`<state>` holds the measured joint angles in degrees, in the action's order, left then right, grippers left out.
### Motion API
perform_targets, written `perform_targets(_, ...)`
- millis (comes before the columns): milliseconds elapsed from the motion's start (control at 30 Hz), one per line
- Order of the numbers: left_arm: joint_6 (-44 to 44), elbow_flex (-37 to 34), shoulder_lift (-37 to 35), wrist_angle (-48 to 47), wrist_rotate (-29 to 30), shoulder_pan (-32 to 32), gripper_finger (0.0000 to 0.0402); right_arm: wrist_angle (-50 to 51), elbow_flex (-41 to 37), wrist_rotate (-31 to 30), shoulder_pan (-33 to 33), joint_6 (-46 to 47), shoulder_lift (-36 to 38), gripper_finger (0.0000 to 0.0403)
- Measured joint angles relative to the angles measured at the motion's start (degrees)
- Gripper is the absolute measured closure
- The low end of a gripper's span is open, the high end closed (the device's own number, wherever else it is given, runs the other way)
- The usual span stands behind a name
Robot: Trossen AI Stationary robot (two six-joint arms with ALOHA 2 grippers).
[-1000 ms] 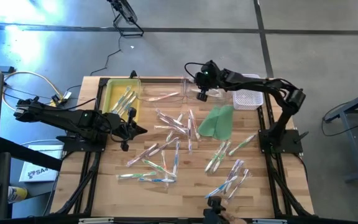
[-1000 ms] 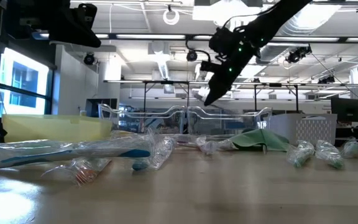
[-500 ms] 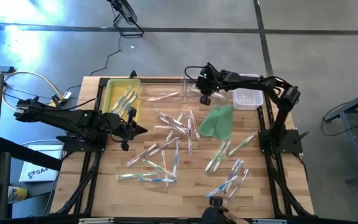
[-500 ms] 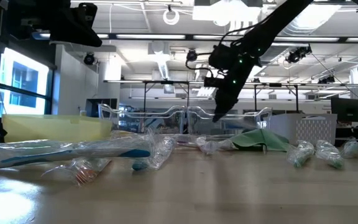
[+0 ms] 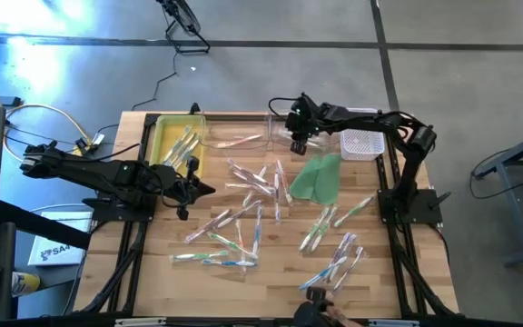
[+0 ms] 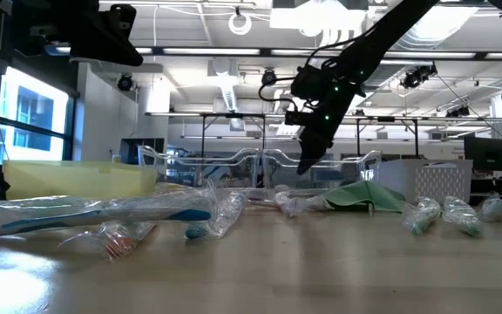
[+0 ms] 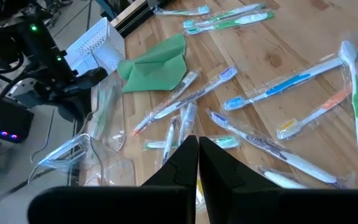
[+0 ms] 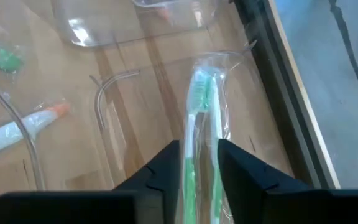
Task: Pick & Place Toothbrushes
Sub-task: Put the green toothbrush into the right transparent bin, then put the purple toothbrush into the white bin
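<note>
Across wooden table: wrapped toothbrushes scattered, some in yellow tray at rear left. Clear bin at rear centre. Right gripper above clear bin, fingers parted, green toothbrush between them. Left gripper closed, empty, beside yellow tray.

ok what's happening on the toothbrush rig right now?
The right gripper hangs over the clear tray at the table's far edge, with a green wrapped toothbrush lying between its parted fingers; whether it is gripped or already let go is not clear. The left gripper waits shut beside the yellow tray, which holds a few brushes. Many wrapped toothbrushes lie scattered on the wooden table around a green cloth.
</note>
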<state>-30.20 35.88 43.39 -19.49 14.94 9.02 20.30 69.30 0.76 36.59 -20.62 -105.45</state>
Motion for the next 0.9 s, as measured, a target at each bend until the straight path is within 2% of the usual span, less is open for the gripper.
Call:
perform_targets(133, 0.03, 0.0, 0.0, 0.0, 0.0, 0.0, 0.0392, -0.36, -0.09, -5.46, -1.03, -0.15, 0.98, 0.0282)
perform_targets(267, 0.46, 0.0, -0.01, 0.0, -0.01, 0.0, 0.0392, -0.41, -0.07, -9.82, -3.4, -0.95, 4.23, 0.0292)
perform_targets(500, 0.5, 0.0, 0.0, 0.0, -0.02, 0.0, 0.0392, -1.09, -0.04, -9.72, -9.82, 1.61, 11.8, 0.0325)
perform_targets(700, 1.33, 0.0, 0.0, -0.07, -0.02, 0.0, 0.0392, -0.92, 0.02, -7.17, -15.98, 11.58, 16.66, 0.0344)
perform_targets(900, 1.97, 0.0, 0.0, -0.13, -0.02, 0.0, 0.0392, 0.3, 0.02, -3.76, -21.64, 18.11, 17.7, 0.0347)
